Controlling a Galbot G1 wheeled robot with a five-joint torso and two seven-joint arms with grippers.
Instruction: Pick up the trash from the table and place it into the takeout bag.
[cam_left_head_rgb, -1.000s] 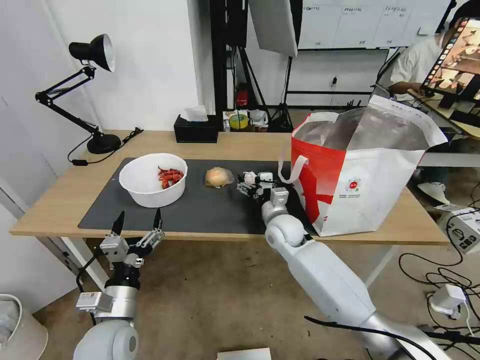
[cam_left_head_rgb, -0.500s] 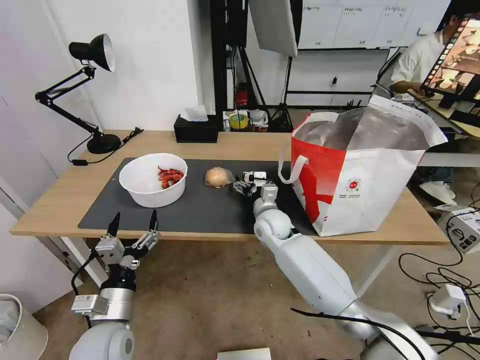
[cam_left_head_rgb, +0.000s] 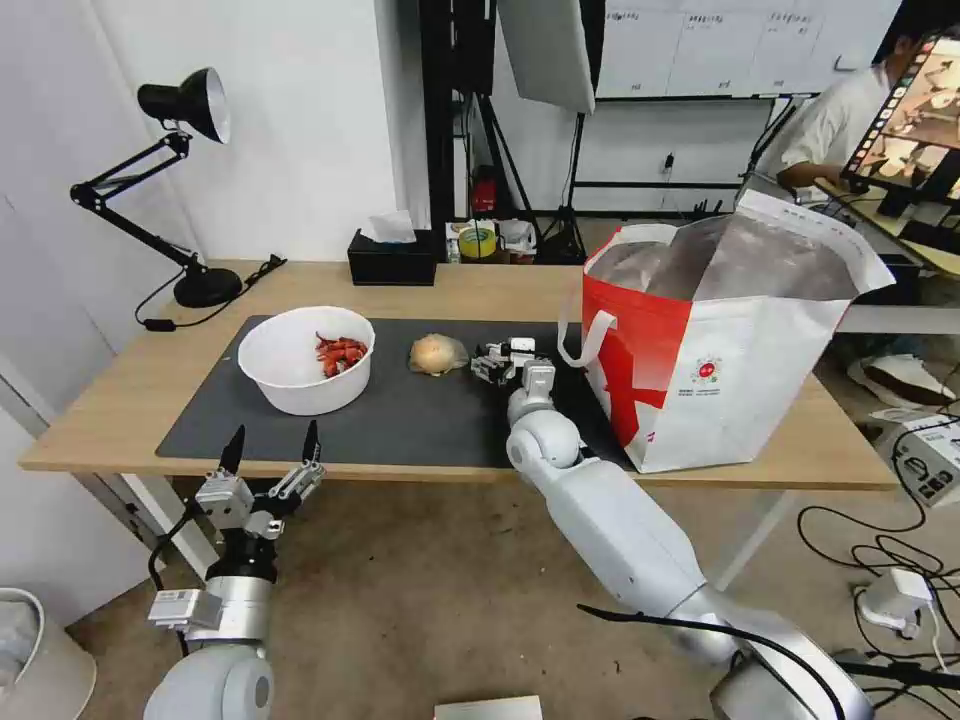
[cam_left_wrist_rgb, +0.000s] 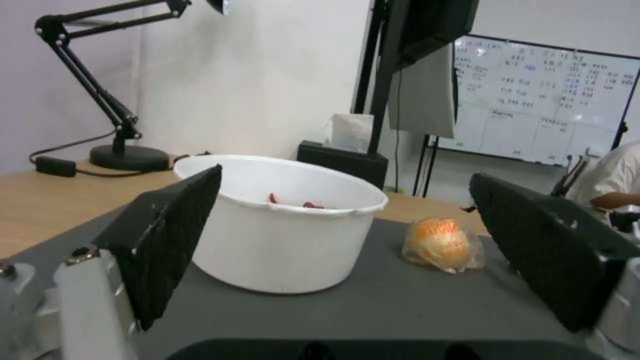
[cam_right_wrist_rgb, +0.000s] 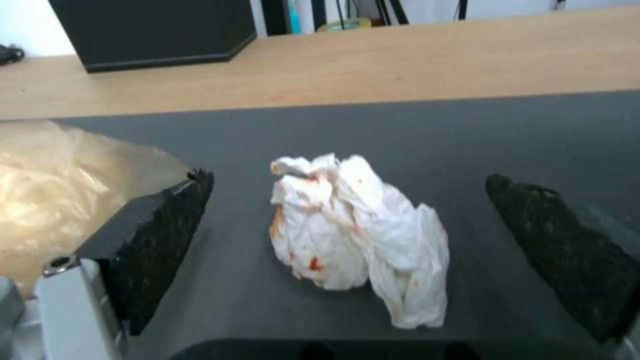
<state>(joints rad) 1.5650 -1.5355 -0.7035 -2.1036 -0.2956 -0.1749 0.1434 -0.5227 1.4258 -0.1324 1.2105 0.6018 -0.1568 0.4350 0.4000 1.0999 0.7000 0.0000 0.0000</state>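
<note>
The crumpled tissue (cam_right_wrist_rgb: 357, 235) is sat on the grey mat (cam_left_head_rgb: 400, 415), framed by the wide-open fingers of the right gripper (cam_right_wrist_rgb: 373, 250), bun (cam_left_head_rgb: 437, 354) just beside. The left gripper (cam_left_head_rgb: 270, 452) is parked in front of the near table edge, above the table's height, fingers spread, nothing held.

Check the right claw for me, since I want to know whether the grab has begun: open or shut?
Open. The right claw has its fingers spread either side of the crumpled tissue, touching nothing, on the mat.
</note>
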